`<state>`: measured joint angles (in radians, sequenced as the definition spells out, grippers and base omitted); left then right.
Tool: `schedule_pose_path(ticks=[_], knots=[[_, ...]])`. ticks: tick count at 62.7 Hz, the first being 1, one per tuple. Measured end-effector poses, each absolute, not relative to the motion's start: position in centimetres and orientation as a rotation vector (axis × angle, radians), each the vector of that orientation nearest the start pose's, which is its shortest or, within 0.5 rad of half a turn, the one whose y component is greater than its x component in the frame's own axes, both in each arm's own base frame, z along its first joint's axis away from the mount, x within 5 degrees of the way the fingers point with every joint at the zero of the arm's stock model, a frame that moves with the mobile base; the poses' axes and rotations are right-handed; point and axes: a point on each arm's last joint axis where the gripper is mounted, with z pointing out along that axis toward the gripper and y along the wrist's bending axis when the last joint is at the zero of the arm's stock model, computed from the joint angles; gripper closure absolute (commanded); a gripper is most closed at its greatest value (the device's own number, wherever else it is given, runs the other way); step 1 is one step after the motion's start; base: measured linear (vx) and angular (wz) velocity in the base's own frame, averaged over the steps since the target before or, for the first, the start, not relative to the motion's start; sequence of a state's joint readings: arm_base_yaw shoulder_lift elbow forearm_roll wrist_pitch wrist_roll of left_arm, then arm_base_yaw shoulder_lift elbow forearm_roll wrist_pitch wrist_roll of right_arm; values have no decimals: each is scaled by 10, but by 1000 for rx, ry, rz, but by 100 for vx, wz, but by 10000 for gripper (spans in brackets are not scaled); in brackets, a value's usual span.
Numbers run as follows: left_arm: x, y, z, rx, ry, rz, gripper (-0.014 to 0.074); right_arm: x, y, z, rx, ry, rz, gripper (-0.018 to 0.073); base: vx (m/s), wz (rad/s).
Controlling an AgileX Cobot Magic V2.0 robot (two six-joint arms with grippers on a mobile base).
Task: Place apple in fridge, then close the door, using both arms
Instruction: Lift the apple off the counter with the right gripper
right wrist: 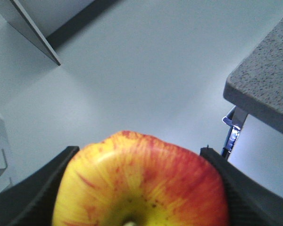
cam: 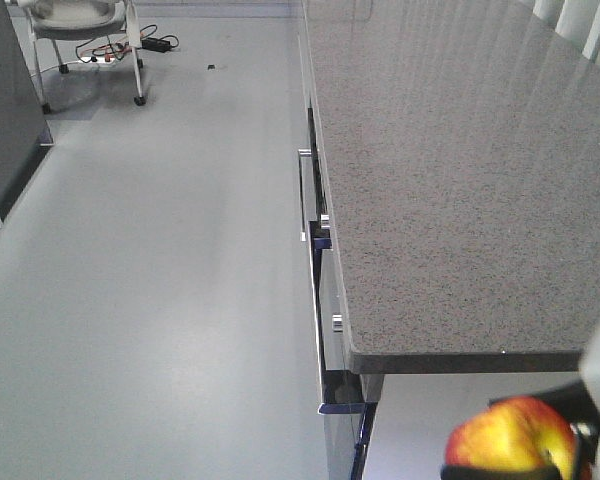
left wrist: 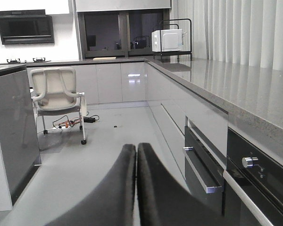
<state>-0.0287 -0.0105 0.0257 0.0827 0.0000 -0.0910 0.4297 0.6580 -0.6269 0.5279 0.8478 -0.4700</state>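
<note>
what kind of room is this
A kitchen, probably: a long speckled grey stone countertop, a built-in black oven with a silver knob under it, and a white microwave at the far end.

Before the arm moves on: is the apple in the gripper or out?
In: the right gripper has a black finger against each side of the apple.

The round glossy apple (right wrist: 141,183) at the right wrist view's bottom is yellow streaked with red. The flat stone countertop (cam: 450,170) is grey with fine dark speckles; the smooth floor (cam: 150,280), left, is plain pale grey.
</note>
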Motion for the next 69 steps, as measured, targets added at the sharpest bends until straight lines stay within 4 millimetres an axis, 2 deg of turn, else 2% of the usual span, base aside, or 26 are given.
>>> schedule_pose_path(ticks=[14, 27, 69], knots=[[56, -2, 205, 15, 1499, -30, 603, 52, 67, 306, -837, 2093, 668, 239, 0, 0], [56, -2, 205, 15, 1499, -30, 603, 34, 61, 309, -856, 2035, 693, 239, 0, 0], [56, -2, 205, 15, 1499, -30, 603, 29, 60, 308, -880, 2043, 701, 239, 0, 0]])
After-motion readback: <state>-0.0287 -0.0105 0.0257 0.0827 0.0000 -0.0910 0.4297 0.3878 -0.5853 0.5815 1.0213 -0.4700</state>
